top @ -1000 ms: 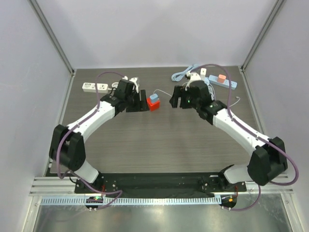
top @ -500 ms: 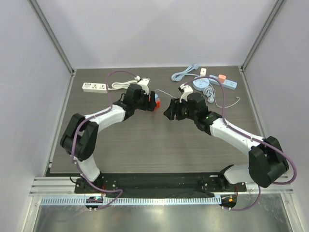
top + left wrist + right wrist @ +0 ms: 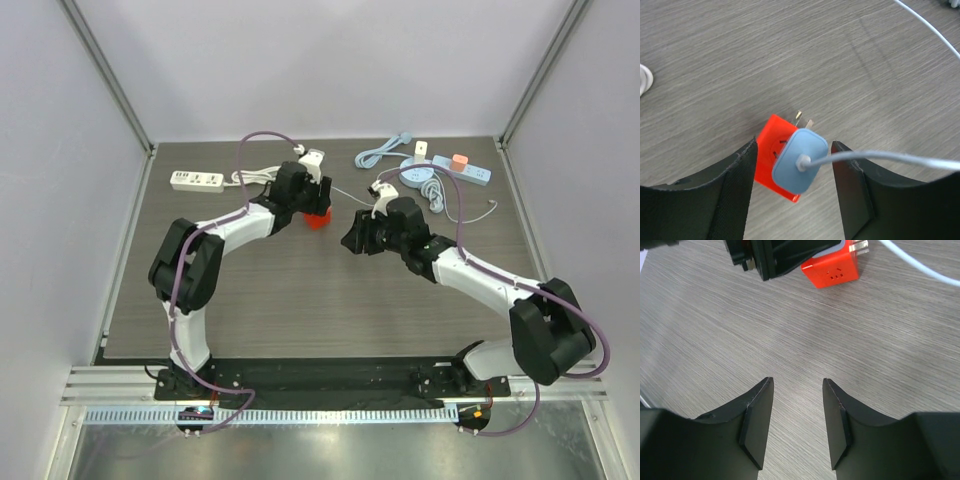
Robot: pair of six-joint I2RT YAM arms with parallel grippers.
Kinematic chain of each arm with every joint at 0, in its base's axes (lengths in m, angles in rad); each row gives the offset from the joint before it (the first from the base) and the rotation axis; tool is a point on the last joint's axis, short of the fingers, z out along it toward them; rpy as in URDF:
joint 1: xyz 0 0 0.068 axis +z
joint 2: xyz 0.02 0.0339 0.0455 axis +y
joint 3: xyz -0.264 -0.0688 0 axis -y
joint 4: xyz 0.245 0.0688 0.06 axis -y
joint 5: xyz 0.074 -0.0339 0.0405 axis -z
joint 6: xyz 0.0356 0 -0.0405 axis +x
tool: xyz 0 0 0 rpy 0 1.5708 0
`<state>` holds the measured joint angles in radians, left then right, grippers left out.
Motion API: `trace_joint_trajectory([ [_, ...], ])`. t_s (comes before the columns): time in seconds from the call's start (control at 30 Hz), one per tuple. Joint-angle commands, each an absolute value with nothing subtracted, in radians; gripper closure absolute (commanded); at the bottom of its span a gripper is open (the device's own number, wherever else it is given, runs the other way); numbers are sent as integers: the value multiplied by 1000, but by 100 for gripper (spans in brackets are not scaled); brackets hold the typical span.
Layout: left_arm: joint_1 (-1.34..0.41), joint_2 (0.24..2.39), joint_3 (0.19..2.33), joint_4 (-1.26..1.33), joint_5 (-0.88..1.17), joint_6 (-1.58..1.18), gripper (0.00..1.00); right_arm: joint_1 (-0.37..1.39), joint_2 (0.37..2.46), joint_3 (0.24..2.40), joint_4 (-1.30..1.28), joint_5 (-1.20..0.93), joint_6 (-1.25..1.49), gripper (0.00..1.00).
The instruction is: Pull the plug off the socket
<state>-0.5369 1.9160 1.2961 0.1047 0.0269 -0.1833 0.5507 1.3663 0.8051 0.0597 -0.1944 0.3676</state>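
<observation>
Low in the right wrist view, the right pincer (image 3: pixel 796 385) hangs with its black padded jaws apart over bare counter (image 3: pixel 900 355), nothing between them. The counter is grey wood-grain laminate, matte and flat.

Further in, at the middle of the top view, the red socket cube (image 3: pixel 771 155) sits on the counter with the pale blue plug (image 3: pixel 800 161) seated in its upper face. Two metal prongs (image 3: pixel 804 118) jut from the cube's far side. The left pincer (image 3: pixel 795 146) straddles the pair, jaws apart: a gap shows between the right jaw and the plug, so it is not clamped.

The plug is a small rounded square of smooth hard plastic, probably light and a little slippery. Its flat sides look like the best hold. The thin white cable (image 3: pixel 890 159) is soft and should not take the pull. The cube seems light too, and would likely lift with the plug unless its faces are pinned.

Along the far edge lie a white power strip (image 3: pixel 195 180) at upper left and a blue power strip (image 3: pixel 462 168) at upper right.
</observation>
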Motion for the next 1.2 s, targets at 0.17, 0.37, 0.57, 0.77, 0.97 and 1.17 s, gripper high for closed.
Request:
trace_joint_trajectory([
  [0.17, -545, 1953, 1347, 120, 37, -153, 41, 557, 1388, 799, 121, -196, 365, 51],
  [0.37, -546, 1945, 1331, 112, 35, -153, 52, 557, 1413, 805, 133, -209, 374, 51],
  [0.57, -546, 1927, 1402, -19, 31, -216, 95, 557, 1466, 807, 156, -212, 367, 32],
  [0.77, -537, 1910, 1480, -196, 87, -322, 100, 557, 1542, 816, 262, -232, 389, 16],
  [0.97, -496, 1867, 1460, -218, 184, -414, 100, 514, 1608, 825, 352, -307, 586, 16],
  [1.17, -491, 1821, 1391, -140, 170, -492, 100, 505, 1620, 799, 451, -240, 800, 11],
])
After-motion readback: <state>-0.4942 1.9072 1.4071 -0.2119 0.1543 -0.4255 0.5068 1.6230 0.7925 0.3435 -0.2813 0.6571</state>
